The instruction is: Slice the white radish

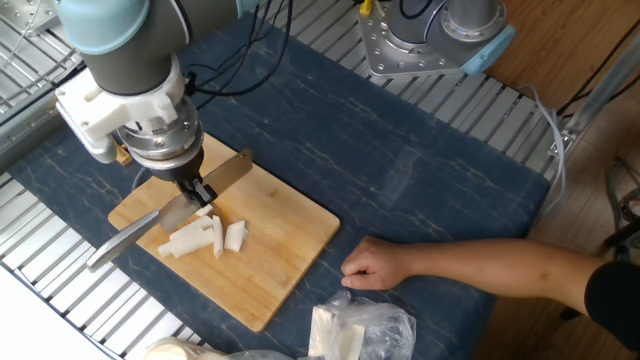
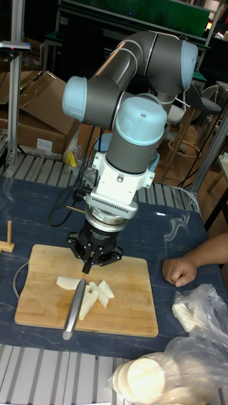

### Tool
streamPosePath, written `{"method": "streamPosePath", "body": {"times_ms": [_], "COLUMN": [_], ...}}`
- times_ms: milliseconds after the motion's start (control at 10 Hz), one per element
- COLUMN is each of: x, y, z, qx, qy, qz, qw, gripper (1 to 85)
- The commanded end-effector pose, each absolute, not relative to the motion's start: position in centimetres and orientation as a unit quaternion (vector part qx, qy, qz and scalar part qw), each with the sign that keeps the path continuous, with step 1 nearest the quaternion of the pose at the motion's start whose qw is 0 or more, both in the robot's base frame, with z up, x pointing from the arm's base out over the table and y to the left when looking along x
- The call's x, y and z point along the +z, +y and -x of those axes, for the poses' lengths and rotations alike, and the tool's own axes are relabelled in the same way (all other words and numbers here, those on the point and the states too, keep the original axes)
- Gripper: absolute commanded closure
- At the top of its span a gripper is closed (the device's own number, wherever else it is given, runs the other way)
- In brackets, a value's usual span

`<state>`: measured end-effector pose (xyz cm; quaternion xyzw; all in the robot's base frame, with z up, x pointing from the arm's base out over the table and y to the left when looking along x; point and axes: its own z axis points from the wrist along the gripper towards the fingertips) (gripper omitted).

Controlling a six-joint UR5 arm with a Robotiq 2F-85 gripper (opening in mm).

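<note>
The black two-finger gripper [image 1: 197, 190] is clamped on a big steel knife [image 1: 160, 215]. The blade sits over cut white radish sticks [image 1: 205, 238] on a light wooden cutting board [image 1: 285, 240].

Even, bright overhead light in the fixed view, soft shadows under the arm [image 1: 130, 60], sharp focus, tall fixed view dimmer, light wooden board behind the jaws, mild glare on plastic bag [image 2: 196, 329].

A lab: metal racks [image 2: 82, 19], cardboard boxes [image 2: 31, 107], slatted aluminium table [image 1: 480, 100]
</note>
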<state>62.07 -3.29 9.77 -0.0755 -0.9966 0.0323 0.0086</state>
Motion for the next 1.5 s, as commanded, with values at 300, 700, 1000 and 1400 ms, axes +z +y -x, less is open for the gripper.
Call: {"method": "streamPosePath", "body": {"times_ms": [300,700,1000,1400], "x": [10.5,10.9,10.8,10.9], "y": [-6.2,-4.6,-5.3,-5.8], "z": [-61.4,-60.7,-60.1,-60.3], "qx": [0.051,0.019,0.025,0.029], "qy": [-0.998,-0.998,-0.998,-0.999], "qz": [0.049,0.060,0.049,0.032], "qw": [0.000,0.005,0.011,0.000], "gripper": [84.7,84.7,84.7,84.7]}}
